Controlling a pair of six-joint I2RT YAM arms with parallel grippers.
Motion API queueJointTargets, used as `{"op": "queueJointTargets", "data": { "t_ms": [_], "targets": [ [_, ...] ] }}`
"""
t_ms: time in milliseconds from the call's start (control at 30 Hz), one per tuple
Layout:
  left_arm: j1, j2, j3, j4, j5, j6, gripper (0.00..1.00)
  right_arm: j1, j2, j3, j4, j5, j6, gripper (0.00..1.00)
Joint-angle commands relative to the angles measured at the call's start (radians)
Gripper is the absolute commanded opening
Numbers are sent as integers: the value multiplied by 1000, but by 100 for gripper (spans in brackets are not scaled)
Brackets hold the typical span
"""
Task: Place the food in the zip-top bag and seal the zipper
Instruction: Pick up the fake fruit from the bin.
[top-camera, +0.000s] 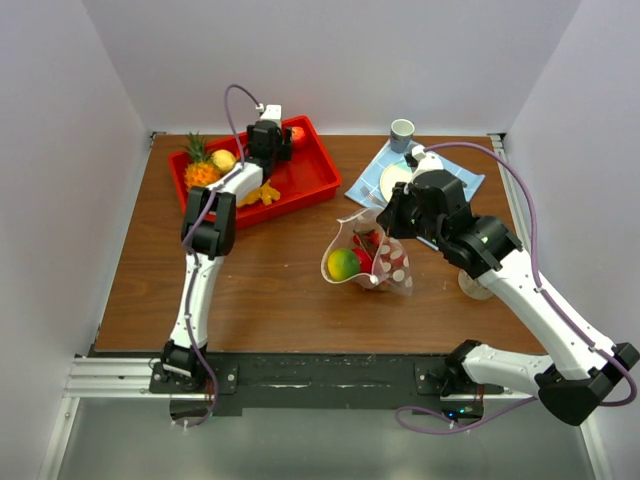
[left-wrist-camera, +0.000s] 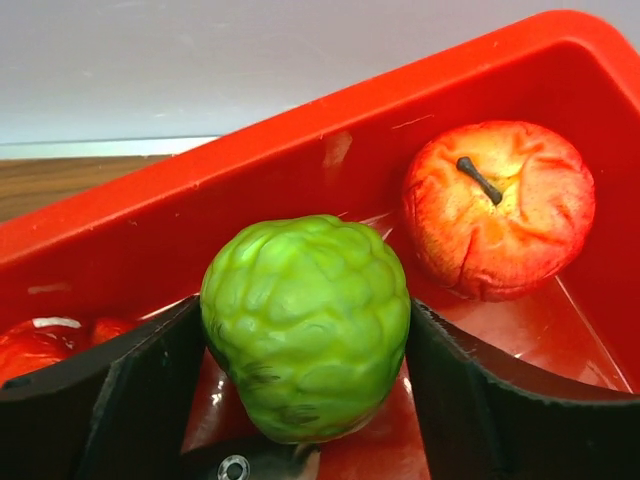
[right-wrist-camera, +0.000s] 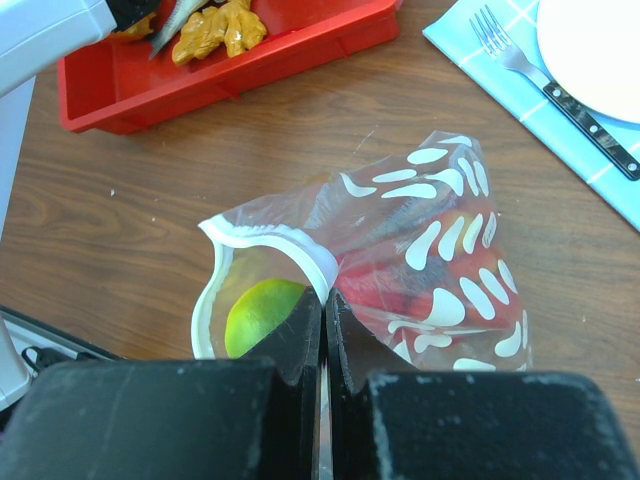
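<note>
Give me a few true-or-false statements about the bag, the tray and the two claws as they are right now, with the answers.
1. The right claw is shut on the rim of the zip-top bag. True.
2. The bag is empty. False: a green-yellow fruit and red pieces lie inside.
3. The fingers of the left claw flank a bumpy green fruit in the red tray. True.
4. The fork lies in the red tray. False: it lies on the blue cloth beside the white plate.
5. The zipper is sealed. False: the mouth gapes open.
</note>
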Motion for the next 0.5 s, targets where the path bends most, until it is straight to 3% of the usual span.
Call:
{"op": "queueJointTargets", "data": {
  "t_ms": [0, 200, 333, 467],
  "targets": [
    [11, -31, 16, 97, -5, -2, 70, -1, -11, 6, 60, -12, -14, 0],
    [11, -166, -75, 162, 58, -31, 43, -3, -8, -3, 60, 2, -10, 0],
    [11, -312, -171, 169, 73, -81, 33, -3, 3, -17, 70, 2, -1, 0],
    [10, -462, -361, 192, 96, -133, 24, -3, 16, -23, 73, 13, 4, 0]
  ]
}}
